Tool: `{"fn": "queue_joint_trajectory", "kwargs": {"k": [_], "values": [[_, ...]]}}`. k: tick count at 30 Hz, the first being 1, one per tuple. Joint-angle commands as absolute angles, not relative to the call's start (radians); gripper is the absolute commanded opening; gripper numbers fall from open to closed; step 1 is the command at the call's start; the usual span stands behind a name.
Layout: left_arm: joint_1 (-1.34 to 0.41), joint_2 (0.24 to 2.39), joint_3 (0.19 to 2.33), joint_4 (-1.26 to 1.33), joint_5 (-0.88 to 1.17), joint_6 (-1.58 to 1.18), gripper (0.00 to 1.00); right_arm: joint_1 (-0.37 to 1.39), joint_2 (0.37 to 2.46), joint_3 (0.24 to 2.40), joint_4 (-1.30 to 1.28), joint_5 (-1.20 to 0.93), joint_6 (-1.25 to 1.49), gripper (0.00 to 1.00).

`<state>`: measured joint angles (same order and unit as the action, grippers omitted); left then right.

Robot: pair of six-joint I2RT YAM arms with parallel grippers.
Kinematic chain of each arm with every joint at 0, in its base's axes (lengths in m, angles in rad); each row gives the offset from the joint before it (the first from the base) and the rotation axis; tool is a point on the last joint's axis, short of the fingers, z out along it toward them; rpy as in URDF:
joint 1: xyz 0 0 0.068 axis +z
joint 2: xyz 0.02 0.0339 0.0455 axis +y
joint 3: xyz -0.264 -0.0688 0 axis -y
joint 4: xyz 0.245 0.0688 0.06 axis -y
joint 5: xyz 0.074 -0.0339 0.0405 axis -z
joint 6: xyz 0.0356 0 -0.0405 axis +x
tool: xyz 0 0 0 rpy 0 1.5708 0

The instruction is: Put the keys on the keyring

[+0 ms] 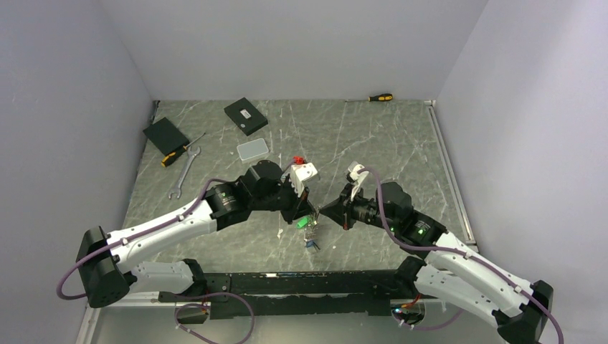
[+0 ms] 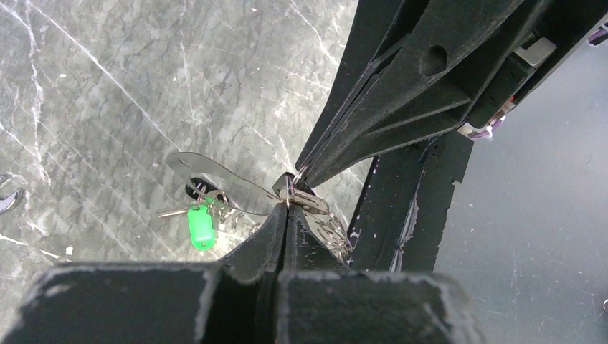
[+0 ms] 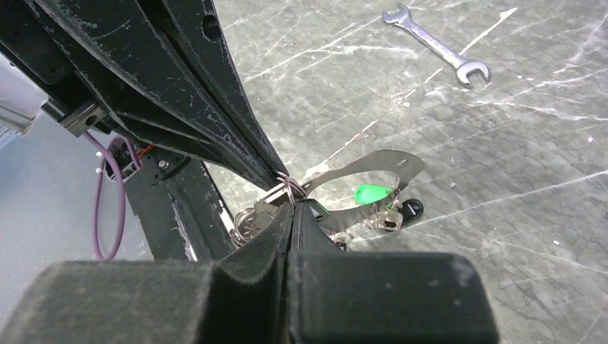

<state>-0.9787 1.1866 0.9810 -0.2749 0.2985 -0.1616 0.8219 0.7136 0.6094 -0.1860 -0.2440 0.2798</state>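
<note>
Both grippers meet tip to tip above the table's near middle. My left gripper (image 1: 310,212) (image 2: 288,206) is shut on the end of the keyring (image 2: 215,170) (image 3: 380,159), which shows as a thin grey metal loop. My right gripper (image 1: 324,213) (image 3: 292,203) is shut on a small wire ring carrying a silver key (image 2: 313,202). Under the loop hang more keys (image 2: 219,208), one with a green tag (image 1: 303,223) (image 2: 201,226) (image 3: 371,193), one with a black tag (image 3: 412,209), and one with a blue tag (image 1: 312,245). Loose small rings (image 2: 333,231) (image 3: 247,218) dangle beside the tips.
A silver wrench (image 1: 184,172) (image 3: 437,46) and a screwdriver (image 1: 181,152) lie at the left. Two black boxes (image 1: 165,135) (image 1: 245,115) and a grey case (image 1: 252,149) sit further back, with another screwdriver (image 1: 380,97) at the far edge. The black base rail (image 1: 301,283) (image 2: 401,208) runs just below the grippers.
</note>
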Motion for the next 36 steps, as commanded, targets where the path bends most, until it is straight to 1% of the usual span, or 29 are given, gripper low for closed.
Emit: {"fn": "queue_joint_trajectory", "kwargs": {"k": [1,10,21,25,29,32,36], "values": [[-0.983,1.129,0.986,-0.199,0.315,-0.169,0.00,0.821,0.698,0.593,-0.167,-0.211,0.281,0.00],[-0.983,1.078,0.977,-0.159,0.319,-0.180,0.00,0.821,0.687,0.577,-0.149,-0.246,0.310,0.00],[-0.983,1.044,0.953,-0.078,0.281,-0.173,0.00,0.821,0.694,0.621,-0.090,-0.302,0.351,0.01],[-0.982,1.028,0.943,-0.044,0.255,-0.166,0.00,0.821,0.692,0.626,-0.066,-0.328,0.357,0.09],[-0.983,1.027,0.937,-0.021,0.250,-0.155,0.00,0.821,0.676,0.641,-0.052,-0.356,0.358,0.23],[-0.983,1.029,0.940,-0.016,0.254,-0.152,0.00,0.821,0.669,0.653,-0.084,-0.366,0.343,0.31],[-0.982,1.028,0.946,-0.015,0.257,-0.145,0.00,0.821,0.645,0.669,-0.138,-0.365,0.308,0.39]]}}
